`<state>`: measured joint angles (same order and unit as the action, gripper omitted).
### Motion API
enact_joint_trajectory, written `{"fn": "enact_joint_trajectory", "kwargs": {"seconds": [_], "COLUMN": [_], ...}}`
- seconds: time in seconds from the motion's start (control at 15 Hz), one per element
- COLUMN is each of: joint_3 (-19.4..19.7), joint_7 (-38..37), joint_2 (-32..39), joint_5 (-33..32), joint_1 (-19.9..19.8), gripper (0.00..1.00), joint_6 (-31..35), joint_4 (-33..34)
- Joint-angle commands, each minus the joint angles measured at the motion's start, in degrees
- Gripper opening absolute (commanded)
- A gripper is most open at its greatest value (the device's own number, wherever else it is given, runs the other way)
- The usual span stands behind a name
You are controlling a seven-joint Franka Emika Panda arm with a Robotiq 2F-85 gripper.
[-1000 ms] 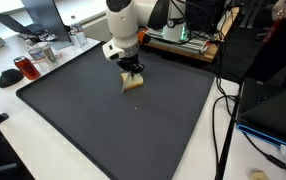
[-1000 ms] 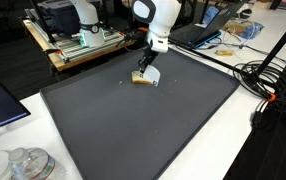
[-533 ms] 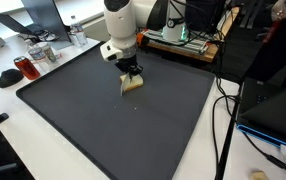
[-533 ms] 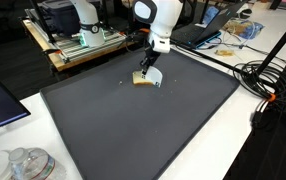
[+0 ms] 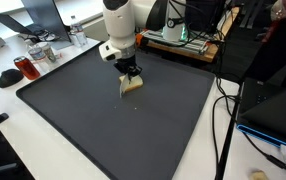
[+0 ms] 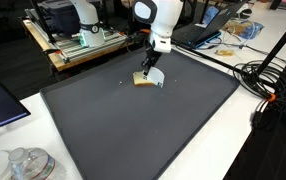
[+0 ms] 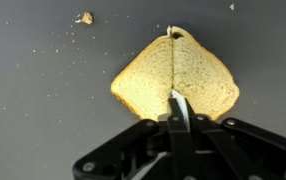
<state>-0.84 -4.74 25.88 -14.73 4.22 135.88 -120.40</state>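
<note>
One black mat (image 5: 103,130) covers most of the table (image 5: 28,140). The bread slice (image 7: 148,80) lies on the half of the mat nearer the robot's base, directly under the arm (image 5: 123,25) in both exterior views. The end effector (image 7: 173,125) is closed, its fingers pressed together at the slice's near edge with a thin pale sliver between them. That sliver is a tool, not crust. A seam (image 7: 172,55) runs down the slice's middle. Working it well probably calls for a vertical wrist, light pressure so the soft bread does not tear, and a line true to that seam. Loose crumbs (image 7: 84,17) dot the mat. No brand or writing is readable.
</note>
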Motion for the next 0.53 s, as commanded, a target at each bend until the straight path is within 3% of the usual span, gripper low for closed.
{"fn": "enact_joint_trajectory", "kwargs": {"seconds": [0.0, 0.47], "joint_3": [0.7, 0.4], "joint_7": [1.9, 2.9], "joint_2": [1.9, -2.0], "joint_5": [0.3, 2.3], "joint_1": [0.0, -1.5], "gripper": [0.01, 0.01], "joint_6": [-0.6, -0.6], "joint_4": [-1.2, -6.9]}}
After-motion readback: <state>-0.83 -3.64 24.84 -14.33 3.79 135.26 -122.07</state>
